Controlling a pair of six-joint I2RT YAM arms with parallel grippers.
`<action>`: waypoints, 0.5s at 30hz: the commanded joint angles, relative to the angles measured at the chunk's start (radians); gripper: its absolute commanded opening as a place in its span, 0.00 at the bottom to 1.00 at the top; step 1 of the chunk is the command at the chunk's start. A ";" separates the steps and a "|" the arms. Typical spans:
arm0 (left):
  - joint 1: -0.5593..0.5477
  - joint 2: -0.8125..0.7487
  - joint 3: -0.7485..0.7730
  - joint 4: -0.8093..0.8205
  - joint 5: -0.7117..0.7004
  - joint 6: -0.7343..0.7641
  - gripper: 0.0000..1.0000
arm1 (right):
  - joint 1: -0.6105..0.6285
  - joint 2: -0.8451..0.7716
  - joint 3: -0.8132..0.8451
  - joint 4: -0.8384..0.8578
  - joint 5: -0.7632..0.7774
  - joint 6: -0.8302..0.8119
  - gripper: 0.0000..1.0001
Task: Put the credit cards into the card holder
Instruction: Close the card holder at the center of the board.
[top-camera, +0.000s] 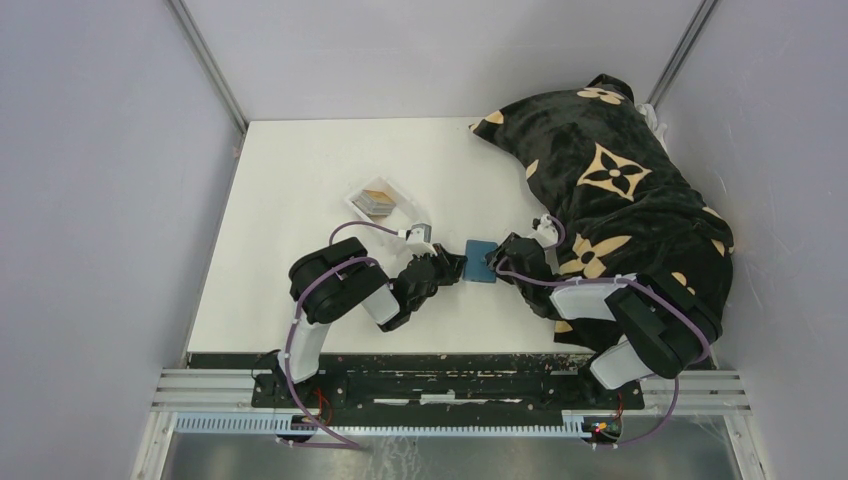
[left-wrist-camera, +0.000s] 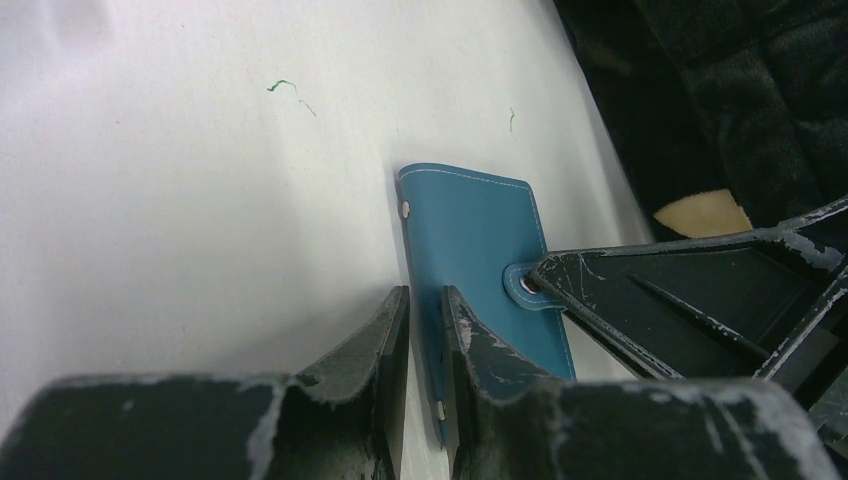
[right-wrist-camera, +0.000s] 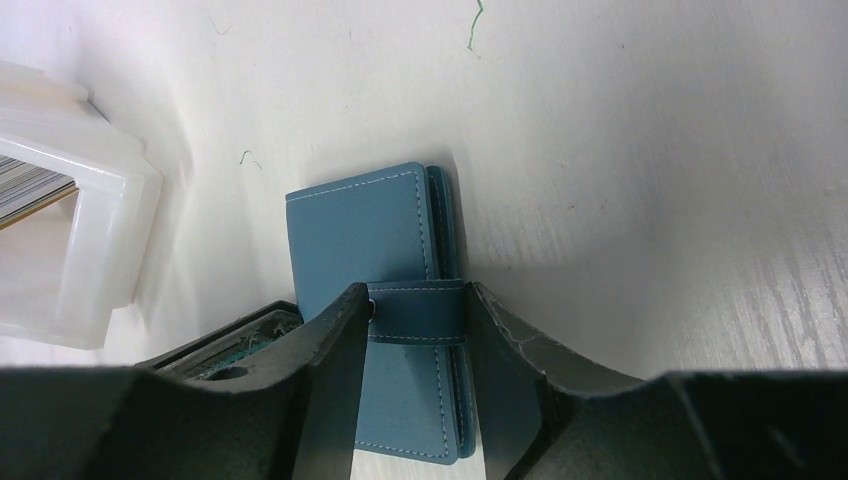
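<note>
The teal card holder (top-camera: 479, 262) lies folded shut on the white table between my two grippers. My left gripper (left-wrist-camera: 425, 295) is nearly shut on its riveted left edge (left-wrist-camera: 470, 230). My right gripper (right-wrist-camera: 417, 295) straddles the snap tab (right-wrist-camera: 420, 312), one fingertip against the snap and the other against the holder's open edge. The right gripper's finger also shows in the left wrist view (left-wrist-camera: 640, 300), its tip at the snap. The credit cards (top-camera: 377, 199) sit stacked in a clear plastic tray, to the back left; their edge shows in the right wrist view (right-wrist-camera: 25, 190).
The clear tray (top-camera: 393, 211) stands just behind the left gripper; it also shows in the right wrist view (right-wrist-camera: 95, 240). A black plush blanket with tan flowers (top-camera: 620, 190) covers the table's right side, close behind the right arm. Grey walls enclose the table.
</note>
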 joint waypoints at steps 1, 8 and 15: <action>-0.013 0.016 0.024 -0.010 0.001 0.044 0.25 | 0.024 0.078 -0.079 -0.211 0.006 -0.011 0.46; -0.015 0.016 0.025 -0.012 -0.001 0.047 0.24 | 0.042 0.113 -0.105 -0.172 0.027 0.005 0.45; -0.015 0.010 0.029 -0.022 0.000 0.052 0.25 | 0.062 0.136 -0.116 -0.156 0.048 0.009 0.44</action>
